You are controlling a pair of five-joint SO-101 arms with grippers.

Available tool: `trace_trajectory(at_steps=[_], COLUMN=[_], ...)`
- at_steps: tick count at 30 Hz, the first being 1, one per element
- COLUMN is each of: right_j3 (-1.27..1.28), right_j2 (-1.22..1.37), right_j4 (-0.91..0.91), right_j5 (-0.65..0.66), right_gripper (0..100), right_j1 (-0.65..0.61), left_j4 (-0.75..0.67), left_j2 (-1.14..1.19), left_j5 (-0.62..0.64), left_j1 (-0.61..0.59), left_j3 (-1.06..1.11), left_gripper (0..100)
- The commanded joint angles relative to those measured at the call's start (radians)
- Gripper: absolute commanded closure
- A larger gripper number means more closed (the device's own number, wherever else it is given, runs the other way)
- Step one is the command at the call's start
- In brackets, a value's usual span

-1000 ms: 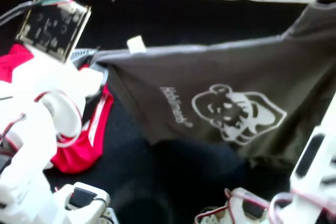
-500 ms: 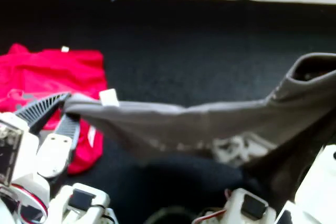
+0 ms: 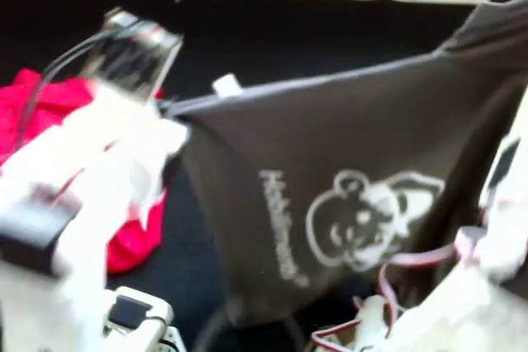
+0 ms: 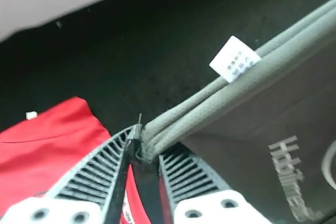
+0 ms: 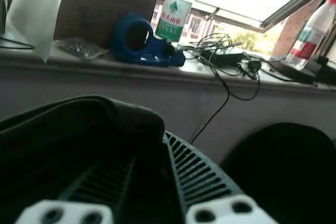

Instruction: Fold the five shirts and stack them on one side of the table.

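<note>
**Over the black table: grey shirt hung between both grippers**

At the left of my high view the left arm (image 3: 91,171) climbs steeply from its base, with its wrist board uppermost, and leans in toward the middle of the table (image 3: 289,39); the left gripper (image 4: 142,150) points away from me, and both ribbed fingers (image 4: 94,171) are clenched on one corner of the shirt (image 3: 346,171); the doubled grey edge runs straight out from the fingertips, and a white label (image 4: 234,59) stands on that edge a little way past the grip.

From that corner the shirt spreads as one taut sheet in the air; its top edge rises across the view to the far right corner, which sits highest, at the frame's edge; the white print (image 3: 363,220) faces my camera; the lower edge hangs down near the arm bases, and I cannot tell whether it touches the table.

Low on the right, the right arm (image 3: 470,286) stands partly in front of the cloth, with pink wires looping off it; the right gripper (image 5: 152,156) is tipped upward toward a cluttered sill (image 5: 105,69); dark cloth drapes over it and runs down between the fingers, so I read it as grasping the shirt.

Beneath the left arm a red shirt (image 3: 136,237) lies on the table, apart from the grey one.
</note>
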Motion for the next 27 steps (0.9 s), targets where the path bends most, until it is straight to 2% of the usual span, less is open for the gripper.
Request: trace_trajectory(at_steps=[1, 5, 9, 12, 18, 23, 27], right_j3=[0.128, 0.226, 0.15, 0.031, -0.171, -0.217, -0.213], right_j2=[0.104, 0.225, 0.355, 0.444, 0.593, 0.679, 0.719], right_j4=[-0.096, -0.243, -0.289, -0.288, -0.288, -0.288, -0.288], right_j5=[0.012, 0.014, 0.014, 0.014, 0.012, 0.012, 0.011], right_gripper=[99.2, 99.2, 99.2, 99.2, 99.2, 99.2, 99.2], right_j1=[-0.018, -0.038, -0.062, -0.09, -0.136, -0.153, -0.16], left_j4=[-0.098, -0.201, -0.272, -0.264, -0.153, -0.087, -0.066], left_j2=[0.073, 0.228, 0.429, 0.593, 0.889, 1.095, 1.225], left_j5=[-0.009, -0.009, -0.009, -0.015, -0.075, -0.098, -0.1], left_j1=[-0.013, -0.061, -0.134, -0.162, -0.17, -0.17, -0.17], left_j3=[0.056, 0.073, -0.054, -0.242, -0.688, -0.981, -1.13], left_gripper=[99, 99, 99, 99, 99, 99, 99])
